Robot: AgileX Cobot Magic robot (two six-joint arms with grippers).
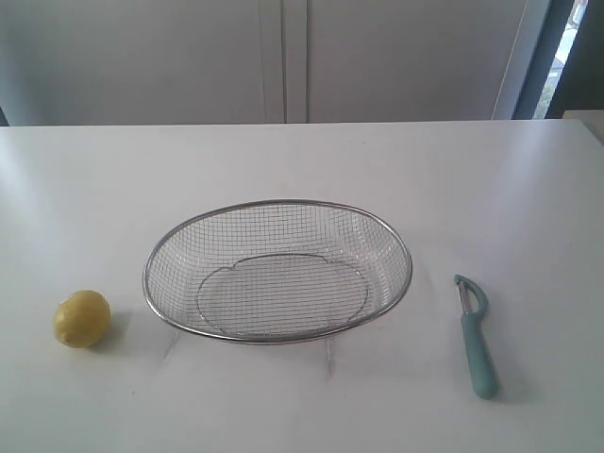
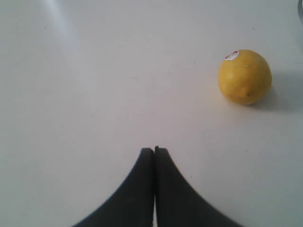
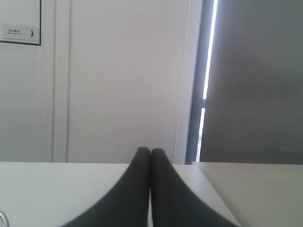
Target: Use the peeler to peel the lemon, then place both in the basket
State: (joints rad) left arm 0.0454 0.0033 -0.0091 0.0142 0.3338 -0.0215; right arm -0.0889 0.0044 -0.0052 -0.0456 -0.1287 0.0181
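1. Fingers of L gripper (image 2: pixel 154 150) clenched tip-to-tip, grasping nothing; R gripper (image 3: pixel 150 151) likewise clenched, nothing held.
2. Table (image 1: pixel 302 160): white, carries all items.
3. Basket (image 1: pixel 278 202): upright, approx. table centre.
4. Peeler (image 1: pixel 478 344): flat on table, right of basket, not touching.
5. Lemon (image 1: pixel 82 318): on table, left of basket, apart from L gripper.

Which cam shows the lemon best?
Left wrist view: the lemon is large and sharp, its sticker visible. The exterior view shows it small, left of the basket. The right wrist view misses it.
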